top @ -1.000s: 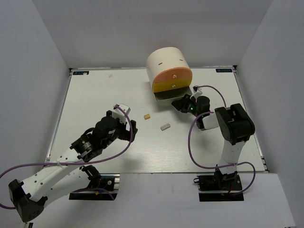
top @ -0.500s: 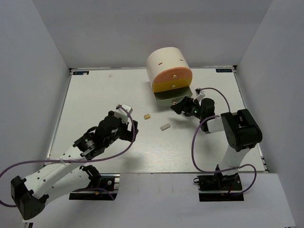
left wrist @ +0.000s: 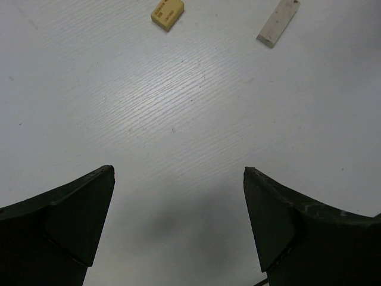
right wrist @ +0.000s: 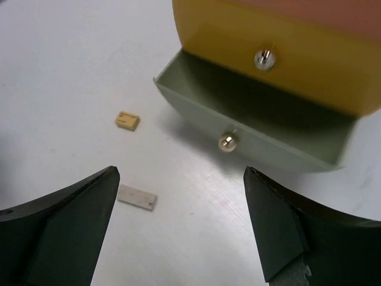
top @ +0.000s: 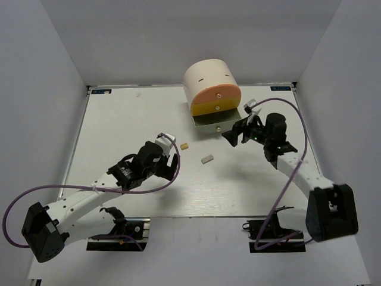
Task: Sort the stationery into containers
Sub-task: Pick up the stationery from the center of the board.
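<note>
The cream organiser stands at the back of the table. Its salmon top drawer and yellow middle drawer are shut; the grey-green bottom drawer is pulled out. A tan eraser and a grey eraser lie on the table in front of it. My right gripper hangs open just right of the open drawer's front, its knob ahead of the jaws. Nothing sits between the fingers of my open left gripper, which is left of both erasers. In the left wrist view the tan eraser and grey eraser lie ahead.
White walls close in the table on three sides. Purple cables loop from both arms, one beside the right forearm. The arm bases stand at the near edge.
My right gripper has opened wide and drawn back slightly right from the drawer front as its arm stretched out. The left arm has lowered its open gripper.
</note>
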`<state>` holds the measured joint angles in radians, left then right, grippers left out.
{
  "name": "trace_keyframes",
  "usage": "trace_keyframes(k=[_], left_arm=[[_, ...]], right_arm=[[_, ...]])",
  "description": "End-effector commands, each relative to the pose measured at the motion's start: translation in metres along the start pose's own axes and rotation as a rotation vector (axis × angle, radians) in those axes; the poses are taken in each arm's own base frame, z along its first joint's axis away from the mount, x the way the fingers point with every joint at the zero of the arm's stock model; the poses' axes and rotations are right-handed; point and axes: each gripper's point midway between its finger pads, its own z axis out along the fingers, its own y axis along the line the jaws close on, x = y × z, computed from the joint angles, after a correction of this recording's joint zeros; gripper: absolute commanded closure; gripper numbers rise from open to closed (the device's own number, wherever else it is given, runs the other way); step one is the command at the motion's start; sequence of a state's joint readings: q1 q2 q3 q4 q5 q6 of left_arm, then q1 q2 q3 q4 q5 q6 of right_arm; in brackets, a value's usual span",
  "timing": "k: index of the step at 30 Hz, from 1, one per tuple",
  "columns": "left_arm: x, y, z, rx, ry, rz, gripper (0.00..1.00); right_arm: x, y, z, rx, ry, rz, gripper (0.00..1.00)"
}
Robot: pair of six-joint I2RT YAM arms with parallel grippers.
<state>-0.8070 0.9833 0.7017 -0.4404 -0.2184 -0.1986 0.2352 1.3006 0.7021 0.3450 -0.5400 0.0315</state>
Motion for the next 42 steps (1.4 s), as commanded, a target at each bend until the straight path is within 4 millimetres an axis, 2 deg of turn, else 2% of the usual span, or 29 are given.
trace_keyframes(k=[1,2,3,4,5,6,7,8,9,10,11,13,14,15,17,18,20,21,22,23,25,30,31,32,34,35,39,42], left_arm=[[-0.019,-0.009,0.0,0.038,-0.032,0.011,0.01],[-0.021,-0.009,0.001,0.037,-0.031,0.02,0.01],[-0.021,-0.012,0.004,0.052,-0.016,0.034,0.01],[-0.021,-0.015,0.006,0.066,-0.008,0.05,0.01],[-0.019,-0.02,0.007,0.096,0.015,0.069,0.01],[-0.023,-0.023,0.008,0.111,0.019,0.099,0.01],[-0.018,-0.025,0.014,0.118,0.054,0.115,0.01],[-0.015,-0.027,0.016,0.135,0.072,0.135,0.01],[-0.018,-0.029,0.017,0.144,0.073,0.144,0.03],[-0.015,-0.032,0.019,0.156,0.087,0.146,0.03],[-0.014,-0.032,0.023,0.156,0.091,0.158,0.05],[-0.018,-0.034,0.022,0.169,0.082,0.168,0.18],[-0.017,-0.035,0.021,0.178,0.083,0.167,0.23],[-0.017,-0.035,0.021,0.178,0.082,0.179,0.4],[-0.017,-0.032,0.018,0.169,0.069,0.178,0.53],[-0.015,-0.03,0.017,0.16,0.069,0.179,0.56],[-0.02,-0.024,0.01,0.132,0.036,0.165,0.5],[-0.02,-0.021,0.008,0.119,0.029,0.164,0.41],[-0.022,-0.016,0.003,0.091,0.006,0.147,0.27],[-0.021,-0.013,0.002,0.078,0.002,0.134,0.26],[-0.027,-0.005,-0.002,0.035,-0.026,0.117,0.23],[-0.033,0.005,-0.01,-0.016,-0.067,0.098,0.22],[-0.036,0.004,-0.01,-0.015,-0.075,0.095,0.22],[-0.036,0.004,-0.01,-0.015,-0.076,0.095,0.22],[-0.037,0.003,-0.012,-0.005,-0.083,0.094,0.22],[-0.037,0.003,-0.012,-0.005,-0.083,0.094,0.22],[-0.036,-0.001,-0.012,0.018,-0.08,0.095,0.22],[-0.036,-0.003,-0.012,0.027,-0.079,0.095,0.22]], right_arm=[[-0.031,-0.005,-0.025,0.032,-0.05,-0.436,0.1],[-0.031,0.025,-0.031,-0.131,-0.085,-0.524,0.1],[-0.021,0.026,-0.034,-0.21,-0.062,-0.881,0.16],[0.011,0.041,-0.045,-0.321,0.02,-0.91,0.21],[0.014,0.058,-0.049,-0.423,-0.005,-0.982,0.26],[0.039,0.063,-0.056,-0.499,0.067,-0.966,0.36],[0.05,0.065,-0.059,-0.562,0.079,-1.08,0.62],[0.045,0.067,-0.061,-0.592,0.106,-1.082,0.7],[0.057,0.064,-0.056,-0.642,0.138,-1.085,0.76],[0.065,0.066,-0.059,-0.684,0.17,-1.076,0.77],[0.06,0.066,-0.058,-0.696,0.177,-1.084,0.75],[0.065,0.061,-0.051,-0.706,0.201,-1.09,0.7],[0.067,0.061,-0.047,-0.708,0.198,-1.117,0.55],[0.077,0.063,-0.048,-0.723,0.224,-1.128,0.46],[0.081,0.065,-0.04,-0.734,0.224,-1.164,0.33],[0.08,0.066,-0.037,-0.74,0.236,-1.184,0.3],[0.095,0.071,-0.032,-0.8,0.276,-1.154,0.27],[0.094,0.071,-0.028,-0.804,0.291,-1.168,0.26],[0.101,0.073,-0.018,-0.828,0.317,-1.164,0.26],[0.103,0.071,-0.014,-0.817,0.345,-1.161,0.26],[0.11,0.073,-0.001,-0.821,0.37,-1.185,0.26],[0.126,0.08,0.026,-0.852,0.474,-1.131,0.34],[0.118,0.079,0.033,-0.843,0.475,-1.134,0.36],[0.123,0.079,0.042,-0.845,0.499,-1.106,0.38],[0.115,0.075,0.053,-0.809,0.511,-1.096,0.41],[0.118,0.074,0.06,-0.806,0.529,-1.095,0.41],[0.114,0.069,0.075,-0.773,0.55,-1.11,0.41],[0.126,0.065,0.076,-0.793,0.616,-1.097,0.43]])
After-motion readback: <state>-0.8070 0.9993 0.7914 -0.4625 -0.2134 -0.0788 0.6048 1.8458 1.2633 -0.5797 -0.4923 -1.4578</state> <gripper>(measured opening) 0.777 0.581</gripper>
